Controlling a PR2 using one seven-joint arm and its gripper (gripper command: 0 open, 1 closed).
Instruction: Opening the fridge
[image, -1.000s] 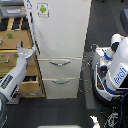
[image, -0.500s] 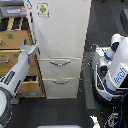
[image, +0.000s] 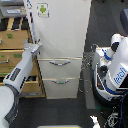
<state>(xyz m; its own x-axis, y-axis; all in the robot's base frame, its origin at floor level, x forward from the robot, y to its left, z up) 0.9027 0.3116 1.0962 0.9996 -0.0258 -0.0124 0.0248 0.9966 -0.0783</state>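
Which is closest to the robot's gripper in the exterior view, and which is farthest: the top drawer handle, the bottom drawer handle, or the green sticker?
From the gripper, at the fridge's left edge:
1. Top drawer handle, just below and to the exterior view's right.
2. Green sticker, up on the door.
3. Bottom drawer handle, lower down: farthest.

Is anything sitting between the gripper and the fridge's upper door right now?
Nothing visible. The gripper is already at the left edge of the fridge, by the upper door's lower corner, with no object in the gap. The wooden cabinet lies behind the arm, not between. Whether the gripper touches the door is too blurred to tell.
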